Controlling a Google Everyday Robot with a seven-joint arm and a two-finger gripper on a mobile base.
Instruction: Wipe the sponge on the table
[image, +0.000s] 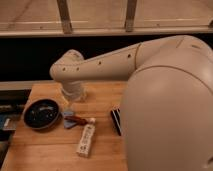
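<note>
White arm (115, 57) reaches out left from the big rounded body (170, 115), bends sharply downward at the bulbous wrist joint (70, 70), hand (68, 103) pointing straight down below it, high over the rear left part of the tabletop (50, 150).

Wooden table (47, 156). Black pan (42, 114) at its left side. Gripper (68, 104): just right of the pan, above the blue sponge (67, 120). Red-brown oblong (79, 120): beside the sponge. White tube (86, 140): lower right of the pan. Striped block (116, 120): farther right, partly behind the arm (115, 60).
</note>
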